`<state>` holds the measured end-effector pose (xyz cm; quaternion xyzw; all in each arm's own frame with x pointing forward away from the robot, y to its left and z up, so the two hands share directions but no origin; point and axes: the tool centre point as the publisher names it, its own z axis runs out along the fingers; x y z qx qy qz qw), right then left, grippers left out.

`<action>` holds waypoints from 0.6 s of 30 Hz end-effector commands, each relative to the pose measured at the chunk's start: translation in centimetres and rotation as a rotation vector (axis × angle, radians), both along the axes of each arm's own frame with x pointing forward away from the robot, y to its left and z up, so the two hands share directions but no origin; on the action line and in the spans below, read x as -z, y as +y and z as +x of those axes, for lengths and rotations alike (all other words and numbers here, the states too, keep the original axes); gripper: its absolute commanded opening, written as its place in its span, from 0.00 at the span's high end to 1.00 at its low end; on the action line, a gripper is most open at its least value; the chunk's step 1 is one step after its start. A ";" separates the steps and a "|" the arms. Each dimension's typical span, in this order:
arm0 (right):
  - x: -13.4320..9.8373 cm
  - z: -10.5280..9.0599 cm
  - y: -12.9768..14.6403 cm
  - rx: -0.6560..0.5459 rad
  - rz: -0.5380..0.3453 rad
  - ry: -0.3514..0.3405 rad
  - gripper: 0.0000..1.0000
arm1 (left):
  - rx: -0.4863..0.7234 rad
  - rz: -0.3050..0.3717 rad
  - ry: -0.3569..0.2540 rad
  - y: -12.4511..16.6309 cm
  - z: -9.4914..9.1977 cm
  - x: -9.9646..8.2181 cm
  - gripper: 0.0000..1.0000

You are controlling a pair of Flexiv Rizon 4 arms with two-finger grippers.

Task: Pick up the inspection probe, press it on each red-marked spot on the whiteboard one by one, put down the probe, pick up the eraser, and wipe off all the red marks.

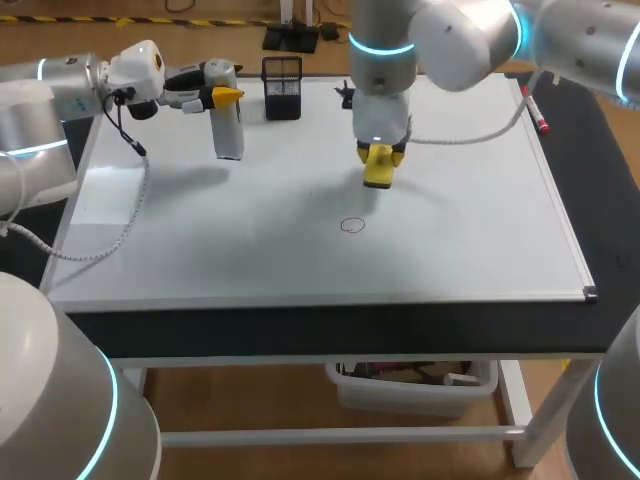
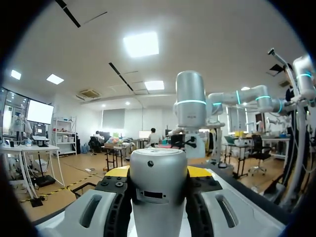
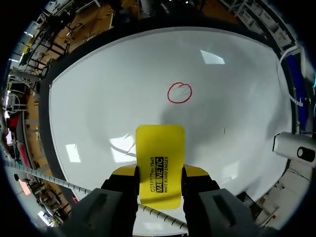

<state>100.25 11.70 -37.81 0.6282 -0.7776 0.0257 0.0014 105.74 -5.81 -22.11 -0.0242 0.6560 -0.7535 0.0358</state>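
- The right gripper (image 3: pixel 159 174) is clamped on the yellow eraser (image 3: pixel 159 148), one finger on each long side. Most of the pad sticks out ahead of the fingertips.
- The eraser hangs low over the whiteboard (image 3: pixel 94 103). Whether its face touches the surface cannot be told.
- With so much pad beyond the fingers, I judge that a hard push down could tilt the eraser in the grip. It would then wipe on one edge only.
- The one red ring (image 3: pixel 179 93) visible lies ahead of the eraser, slightly off to one side and well apart from it. A stroke straight out along the fingers may clip only part of the ring and leave a red arc.
- Coming down short of the ring would miss it altogether. Pressing too lightly would likely smear the ink rather than lift it.
- Further off to the left gripper's side hangs the inspection probe (image 1: pixel 228 125), upright. The left gripper (image 1: pixel 222 96) is closed around its upper body.
- The probe's lower end is well above the board and does not touch it.
- The probe has not been set down, so a drift of the left arm could carry it about above the board. A wide sweep of the right arm towards it could knock it.
- Beyond the probe, near the board's far edge, stands a black mesh holder (image 1: pixel 283 88). A red marker (image 1: pixel 537 115) lies at the edge on the right arm's side, and neither is close to the wiping path.
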 end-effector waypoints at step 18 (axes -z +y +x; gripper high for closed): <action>2.8 -6.0 6.7 -0.133 0.055 0.023 1.00 | -0.002 0.001 -0.001 0.0 -0.1 -0.1 1.00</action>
